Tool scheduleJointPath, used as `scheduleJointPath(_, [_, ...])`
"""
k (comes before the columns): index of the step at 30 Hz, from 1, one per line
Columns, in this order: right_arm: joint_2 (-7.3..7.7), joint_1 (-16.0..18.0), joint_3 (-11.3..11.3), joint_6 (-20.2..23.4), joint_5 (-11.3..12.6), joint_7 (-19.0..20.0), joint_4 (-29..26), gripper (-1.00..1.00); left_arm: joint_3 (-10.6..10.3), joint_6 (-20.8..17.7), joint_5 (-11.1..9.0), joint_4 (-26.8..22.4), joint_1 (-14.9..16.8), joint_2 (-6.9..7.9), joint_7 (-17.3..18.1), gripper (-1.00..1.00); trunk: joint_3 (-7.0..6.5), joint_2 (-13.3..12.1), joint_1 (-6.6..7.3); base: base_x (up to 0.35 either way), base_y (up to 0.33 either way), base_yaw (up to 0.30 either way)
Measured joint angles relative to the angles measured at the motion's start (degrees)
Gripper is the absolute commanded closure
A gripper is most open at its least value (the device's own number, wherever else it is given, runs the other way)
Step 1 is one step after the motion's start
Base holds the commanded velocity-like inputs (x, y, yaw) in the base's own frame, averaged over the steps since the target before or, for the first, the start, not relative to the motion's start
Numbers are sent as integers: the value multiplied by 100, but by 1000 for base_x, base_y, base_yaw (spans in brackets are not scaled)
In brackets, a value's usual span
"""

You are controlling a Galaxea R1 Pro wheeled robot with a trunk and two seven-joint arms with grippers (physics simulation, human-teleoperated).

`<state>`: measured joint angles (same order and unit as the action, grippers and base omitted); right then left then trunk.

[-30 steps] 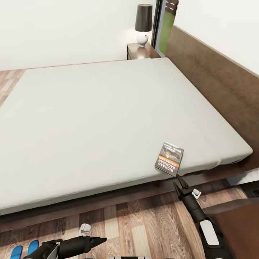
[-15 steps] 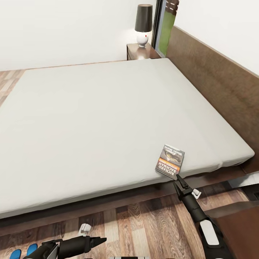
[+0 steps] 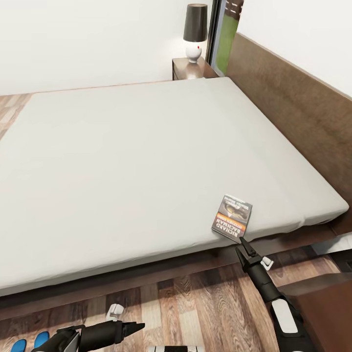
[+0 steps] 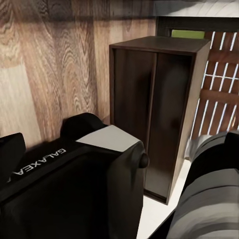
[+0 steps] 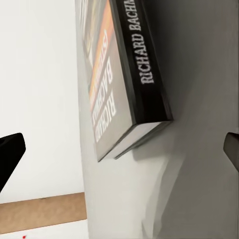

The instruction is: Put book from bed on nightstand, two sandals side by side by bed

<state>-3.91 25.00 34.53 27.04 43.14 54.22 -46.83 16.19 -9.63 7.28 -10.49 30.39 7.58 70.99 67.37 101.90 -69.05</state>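
The paperback book [image 3: 231, 216] is lying flat on the off-white mattress of the bed [image 3: 122, 161], right at its near edge, with the right gripper [image 3: 243, 243] hovering just short of it, fingers spread — in the right wrist view the two dark fingertips [image 5: 10, 157] are sitting wide apart on either side of the book's spine [image 5: 142, 55]. The likely trouble: the book is thin and lying flush on soft bedding, so a finger may be pushing it further inward rather than getting under it, or nudging it off the edge onto the wood-plank floor [image 3: 195, 303]. The left gripper [image 3: 133, 326] is hanging low over the floor, fingers spread wide apart, near the blue sandals [image 3: 30, 342]. Beyond the bed, a nightstand [image 3: 191, 69] carrying a dark-shaded lamp [image 3: 194, 30] is standing against the white wall, beside the headboard [image 3: 293, 102] — well apart from the book
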Motion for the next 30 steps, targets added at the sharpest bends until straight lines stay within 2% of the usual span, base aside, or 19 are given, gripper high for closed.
scheduleJointPath(14, [-2,1,0,0,1,0,0,-100,-1,0,0,-2,0,0,8,-100,19,42,-23,1,0,0])
scheduleJointPath(20, [-1,-2,0,0,1,0,0,-100,-3,1,0,-5,0,0,14,-100,18,42,-21,167,0,0])
scheduleJointPath(30, [0,-2,0,7,1,0,0,-100,-3,0,0,-5,0,0,10,-100,19,42,-23,21,0,0])
